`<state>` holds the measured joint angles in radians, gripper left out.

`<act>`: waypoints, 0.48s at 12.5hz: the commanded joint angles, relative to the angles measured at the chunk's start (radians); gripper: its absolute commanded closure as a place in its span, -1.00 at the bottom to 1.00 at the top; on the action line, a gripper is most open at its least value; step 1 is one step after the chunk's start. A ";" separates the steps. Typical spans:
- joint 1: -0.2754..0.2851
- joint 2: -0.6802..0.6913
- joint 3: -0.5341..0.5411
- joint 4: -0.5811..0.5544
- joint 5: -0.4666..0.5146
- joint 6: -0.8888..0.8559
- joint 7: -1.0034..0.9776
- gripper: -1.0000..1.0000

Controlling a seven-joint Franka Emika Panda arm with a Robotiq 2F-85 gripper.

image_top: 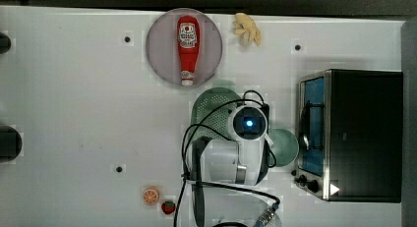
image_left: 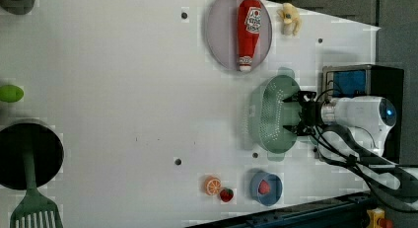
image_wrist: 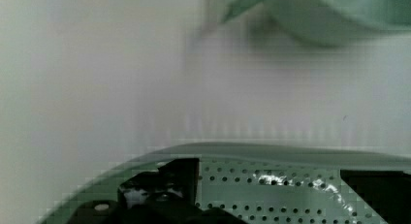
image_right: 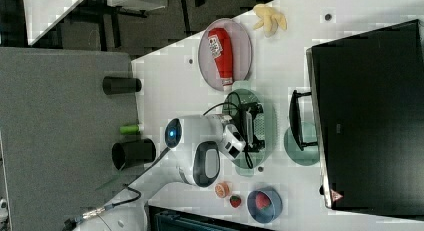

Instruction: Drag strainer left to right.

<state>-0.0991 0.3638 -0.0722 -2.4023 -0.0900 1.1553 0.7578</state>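
- The strainer (image_left: 270, 114) lies on the white worktop (image_left: 123, 90), at the middle of the left view's right half, just below the plate.
- The tool (image_left: 292, 113) reaches into the strainer with its fingers (image_left: 295, 96) spread fairly wide; both are inside the strainer's perforated wall near the rim, with no firm grip to be seen.
- A grey plate (image_top: 160, 45) carrying a red ketchup bottle (image_top: 188, 47) sits just beside the strainer.
- A mint-green mug (image_top: 286, 147) stands between the strainer and the toaster oven (image_top: 354, 133), in the top view's right.
- An orange slice (image_left: 212, 185), a strawberry (image_left: 226, 194) and a blue bowl (image_left: 266, 187) sit near the worktop's edge.
- A banana bunch (image_top: 247, 29) lies beyond the plate.
- Dark cups (image_right: 132, 152) stand well apart.
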 commanded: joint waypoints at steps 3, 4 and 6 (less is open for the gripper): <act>0.008 -0.018 0.018 0.004 0.002 -0.022 -0.162 -1.00; 0.008 -0.048 0.035 0.004 0.002 -0.047 -0.223 -1.00; 0.008 -0.136 0.063 0.014 0.004 -0.112 -0.368 -1.00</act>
<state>-0.0989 0.3250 -0.0209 -2.4258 -0.1010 1.0693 0.5176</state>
